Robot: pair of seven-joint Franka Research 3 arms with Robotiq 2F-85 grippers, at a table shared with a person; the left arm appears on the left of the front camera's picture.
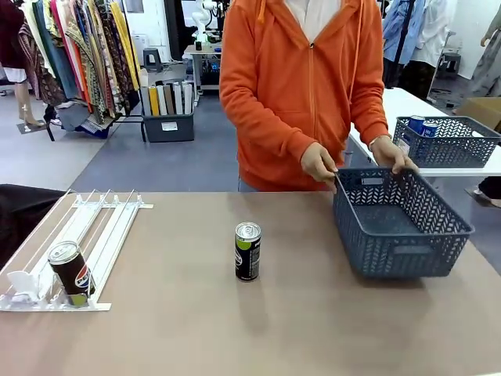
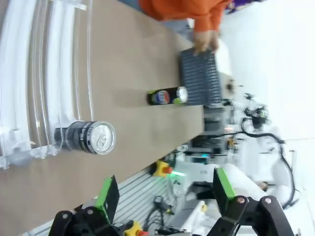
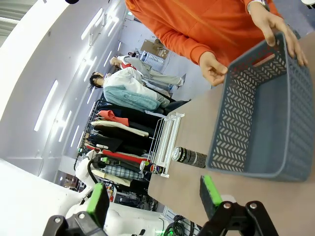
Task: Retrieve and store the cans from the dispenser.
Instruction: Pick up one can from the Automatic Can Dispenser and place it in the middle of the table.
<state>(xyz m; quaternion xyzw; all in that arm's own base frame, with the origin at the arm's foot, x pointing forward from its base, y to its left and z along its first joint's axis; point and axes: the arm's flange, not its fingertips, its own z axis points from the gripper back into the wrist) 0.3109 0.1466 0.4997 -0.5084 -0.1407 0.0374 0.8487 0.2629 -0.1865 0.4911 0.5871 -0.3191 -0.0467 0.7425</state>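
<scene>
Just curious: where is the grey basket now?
Front view: the basket sits at the table's right, the person's hands on its far rim, right of the middle can.

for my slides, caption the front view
Person holds a grey basket; one dark can stands mid-table, a second can sits in the dispenser

- The front view looked across the table (image 1: 235, 329) from the robot's side, facing the person (image 1: 305, 86) at the far edge.
- The left wrist view, rolled sideways, sat close over the dispenser (image 2: 19, 73).
- The right wrist view (also tilted) looked past the basket (image 3: 241, 123).
- All three shared the standing can (image 1: 247, 252) and the basket.
</scene>
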